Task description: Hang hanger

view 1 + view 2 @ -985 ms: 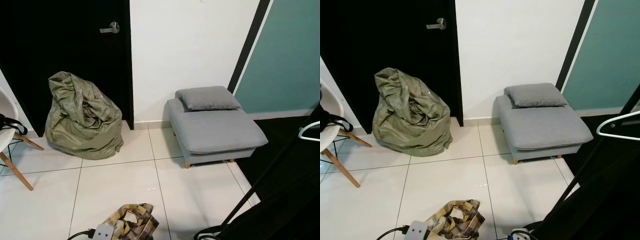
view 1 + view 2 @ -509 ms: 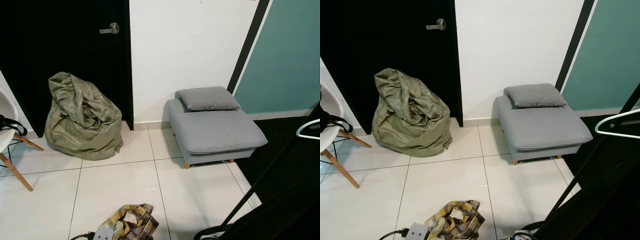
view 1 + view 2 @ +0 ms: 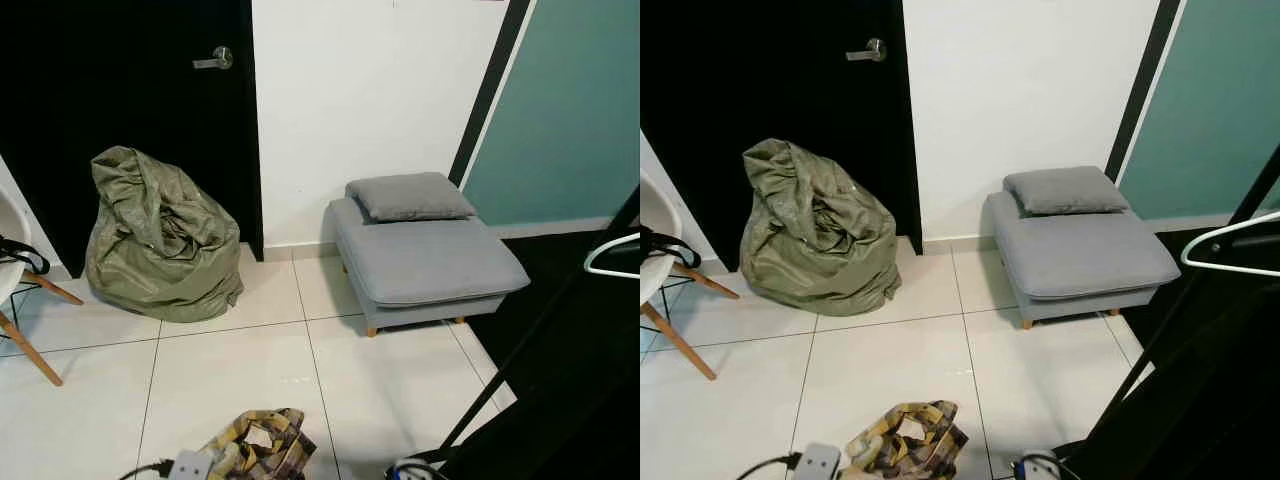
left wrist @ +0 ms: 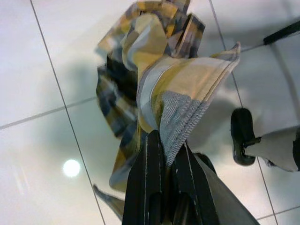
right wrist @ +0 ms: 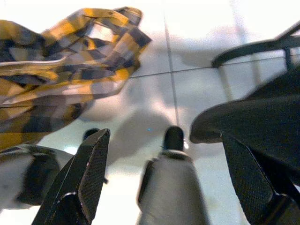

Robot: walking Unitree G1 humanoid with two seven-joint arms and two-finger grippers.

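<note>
- From my head cameras I see a white hanger [image 3: 1230, 245] at the far right, by a slanted black rack pole [image 3: 540, 340], above the dark floor there.
- My left wrist camera shows more: the left gripper [image 4: 165, 157] is clamped together on a yellow plaid shirt [image 4: 154, 79] that dangles over the white tiled floor [image 4: 42, 70].
- My right wrist camera shows the right gripper [image 5: 171, 173] with fingers spread wide apart, gripping nothing, the shirt off to one side.
- Far ahead sit a grey footstool [image 3: 425, 262] and an olive sack [image 3: 160, 240], well apart.
</note>
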